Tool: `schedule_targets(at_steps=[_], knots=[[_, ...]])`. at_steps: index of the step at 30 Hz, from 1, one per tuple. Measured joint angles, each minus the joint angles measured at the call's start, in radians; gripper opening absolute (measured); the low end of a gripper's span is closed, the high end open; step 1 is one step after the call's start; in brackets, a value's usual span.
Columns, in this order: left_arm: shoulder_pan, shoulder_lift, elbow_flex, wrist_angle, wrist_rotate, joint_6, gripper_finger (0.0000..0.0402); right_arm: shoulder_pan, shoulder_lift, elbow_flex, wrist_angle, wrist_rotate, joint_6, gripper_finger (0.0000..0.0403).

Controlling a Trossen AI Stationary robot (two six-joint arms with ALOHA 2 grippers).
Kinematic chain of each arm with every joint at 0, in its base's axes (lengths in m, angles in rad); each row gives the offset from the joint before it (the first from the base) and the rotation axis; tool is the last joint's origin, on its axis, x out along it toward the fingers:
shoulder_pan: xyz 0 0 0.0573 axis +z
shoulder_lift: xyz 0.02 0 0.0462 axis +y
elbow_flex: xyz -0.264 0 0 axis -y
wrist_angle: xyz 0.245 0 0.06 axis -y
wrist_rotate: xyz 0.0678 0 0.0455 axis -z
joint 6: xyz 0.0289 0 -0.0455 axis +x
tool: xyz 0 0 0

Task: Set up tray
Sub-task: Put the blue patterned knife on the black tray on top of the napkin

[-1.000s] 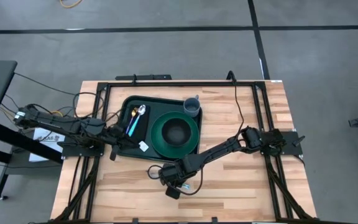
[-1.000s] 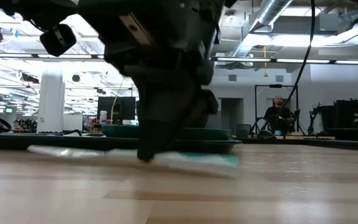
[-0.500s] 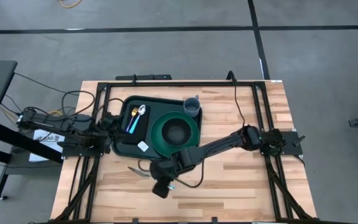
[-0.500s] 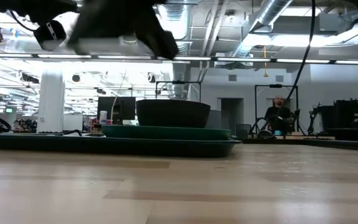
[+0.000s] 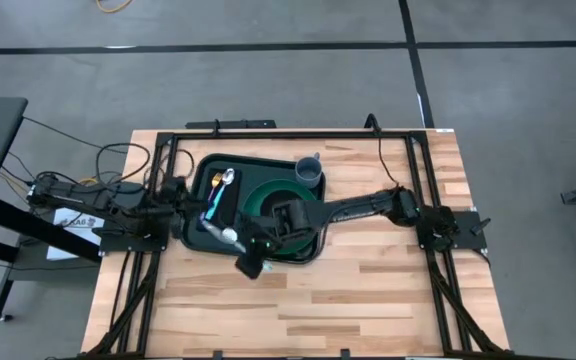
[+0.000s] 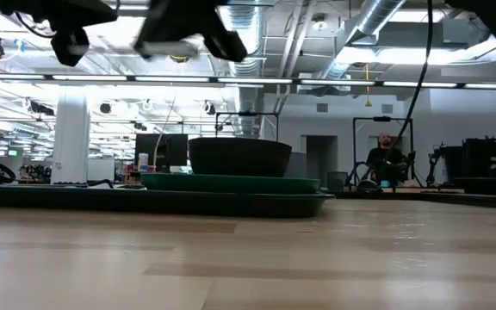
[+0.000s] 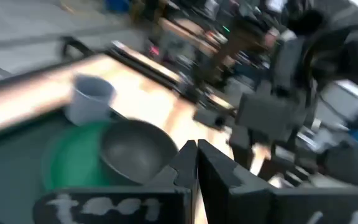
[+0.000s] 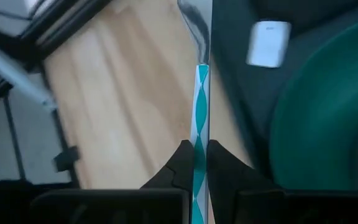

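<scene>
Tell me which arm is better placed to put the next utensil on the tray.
Right. Its gripper is shut on the teal-striped utensil at the tray's near edge; the left gripper is shut and empty.

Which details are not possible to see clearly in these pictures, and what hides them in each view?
- Head of the utensil held by the right gripper: right wrist view, blurred; fork or spoon unclear.
- Small white item on the tray: right wrist view, too blurred to identify.
- Tray contents in the low view: hidden behind the tray rim; only the bowl and the green plate under it show.
- Right gripper in the high view: too small, so its grip is unreadable.
</scene>
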State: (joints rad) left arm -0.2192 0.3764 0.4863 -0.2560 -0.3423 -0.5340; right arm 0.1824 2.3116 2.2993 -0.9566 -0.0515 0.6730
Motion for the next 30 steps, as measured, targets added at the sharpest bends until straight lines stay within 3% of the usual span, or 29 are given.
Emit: schedule_targets(at_steps=[10, 14, 19, 24, 30], knots=[[0.000, 0.000, 0.034, -0.009, -0.222, 0.130, 0.0000, -0.159, 0.000, -0.004, 0.063, -0.106, 0.141, 0.0012], [0.000, 0.000, 0.034, -0.008, -0.296, 0.136, 0.0000, -0.221, 0.002, -0.057, 0.191, -0.107, 0.270, 0.0012], [0.000, 0.000, 0.034, -0.008, -0.310, 0.142, 0.0000, -0.274, -0.002, -0.170, 0.422, -0.103, 0.464, 0.0012], [0.000, 0.000, 0.034, -0.007, -0.294, 0.136, 0.0000, -0.284, 0.001, -0.317, 0.658, -0.037, 0.722, 0.0012], [0.000, 0.000, 0.034, -0.007, -0.292, 0.134, 0.0000, -0.271, 0.002, -0.471, 0.885, 0.125, 0.988, 0.0012]])
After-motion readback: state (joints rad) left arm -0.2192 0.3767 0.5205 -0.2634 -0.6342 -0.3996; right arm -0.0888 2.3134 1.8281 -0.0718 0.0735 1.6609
